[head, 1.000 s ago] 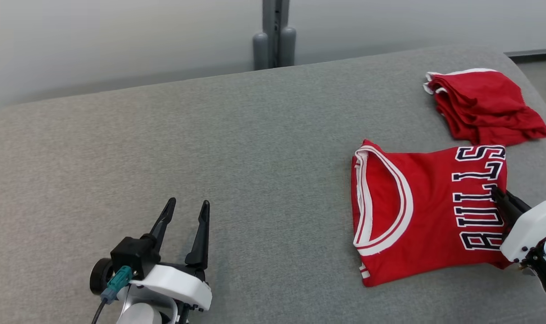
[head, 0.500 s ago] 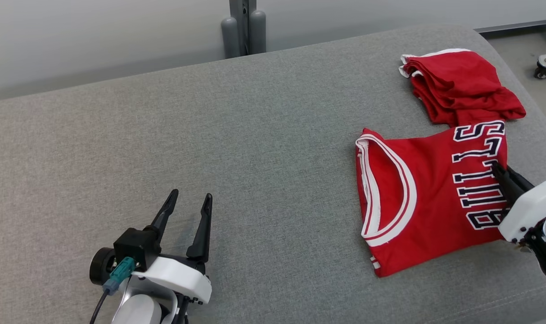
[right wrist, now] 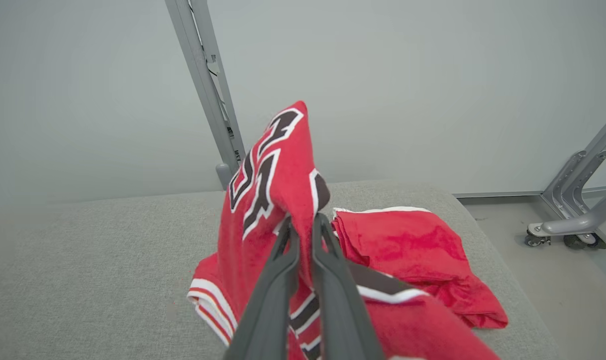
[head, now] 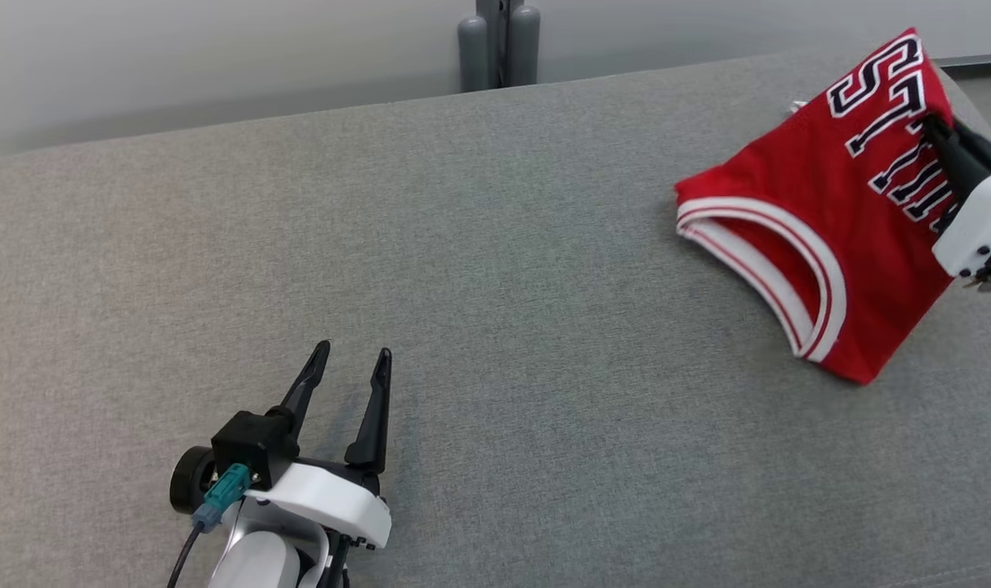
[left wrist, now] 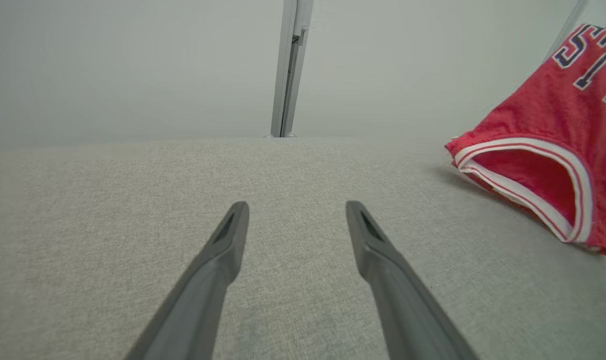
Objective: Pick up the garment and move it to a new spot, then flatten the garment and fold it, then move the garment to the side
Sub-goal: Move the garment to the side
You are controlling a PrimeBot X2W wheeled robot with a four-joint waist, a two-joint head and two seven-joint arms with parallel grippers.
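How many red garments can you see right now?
2. A lettered jersey hangs from the shut right hand at the right; a folded red garment lies on the gray surface just beyond it.

Near the counter's (head: 462, 245) far right corner, the jersey (head: 797, 188) covers nearly all of the red cloth (right wrist: 407, 245) behind it in the head view, leaving a white sliver at its upper edge. The right end effector (head: 932, 129) crosses the jersey's lettering, so the word cannot be read whole, and its body is cut by the right edge. In the left wrist view the jersey runs off the right edge. In the right wrist view it runs off the bottom, and fabric hides where the fingers (right wrist: 278, 280) meet.
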